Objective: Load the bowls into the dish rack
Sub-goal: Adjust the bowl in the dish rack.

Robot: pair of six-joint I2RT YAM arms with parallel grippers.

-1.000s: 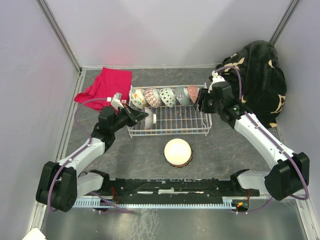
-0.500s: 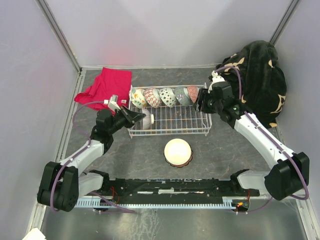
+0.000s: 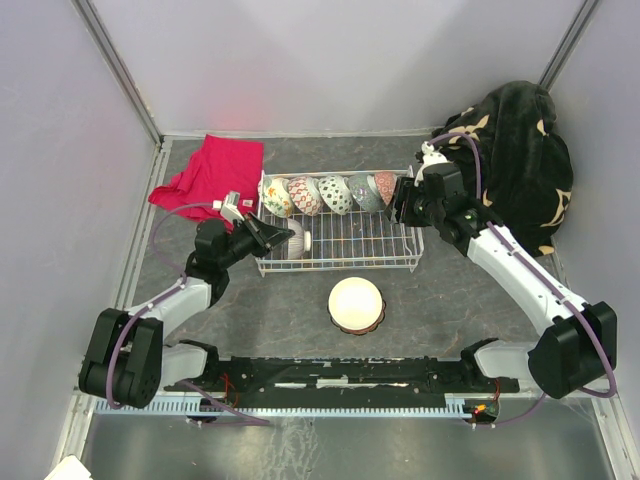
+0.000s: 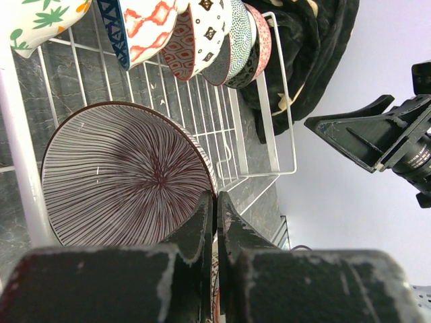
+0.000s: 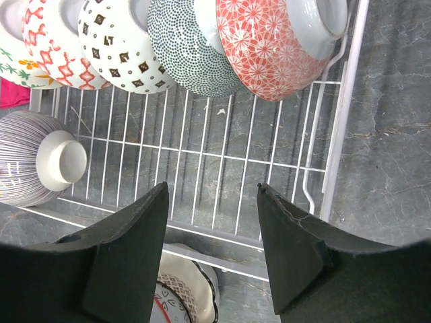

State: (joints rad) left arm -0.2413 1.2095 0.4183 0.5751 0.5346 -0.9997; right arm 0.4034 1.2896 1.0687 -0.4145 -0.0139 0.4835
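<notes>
Over the last second the left gripper [image 3: 272, 234] eases a little to the left and then comes back, and the striped bowl [image 3: 297, 238] shifts with it. I take that to mean the bowl is not yet let go. The fingers are pressed together on its rim, with the bowl standing on edge in the near-left corner of the dish rack [image 3: 380, 262], its foot pointing right. So I judge this bowl to be in place but unreleased; opening the left fingers is what the step now needs.

The right gripper [image 5: 212, 192] has not moved. Its jaws stand apart and empty above the rack's right end. The row of five bowls [image 3: 330, 193] leans along the far side, and a stack of nested bowls waits on the table [image 3: 450, 300] just in front of the rack.
</notes>
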